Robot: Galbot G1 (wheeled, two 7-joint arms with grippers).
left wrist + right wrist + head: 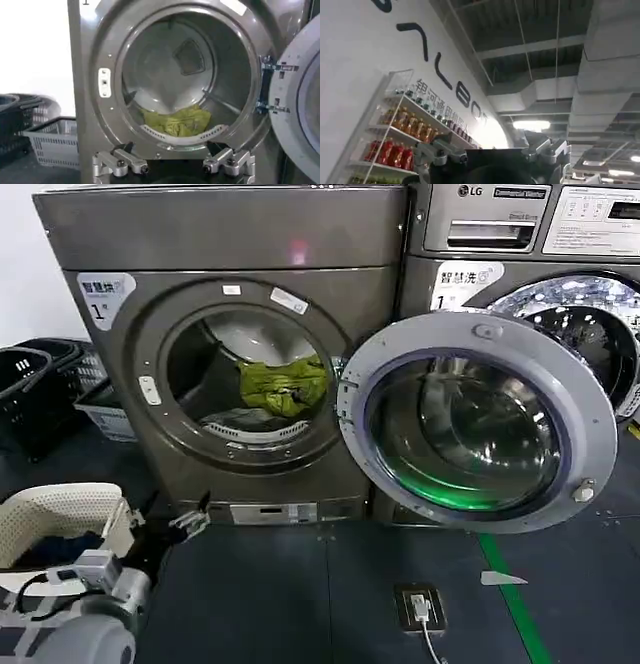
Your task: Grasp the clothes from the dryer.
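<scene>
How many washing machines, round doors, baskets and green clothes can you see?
Grey front-loading machines: 2
Round machine doors: 2
Laundry baskets, black, grey, white: 3
Yellow-green clothes bundle in drum: 1
Total: 8

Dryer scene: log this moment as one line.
dryer door: open | green clothes: in drum | left gripper: open, before opening | right gripper: open, pointing ceilingward
</scene>
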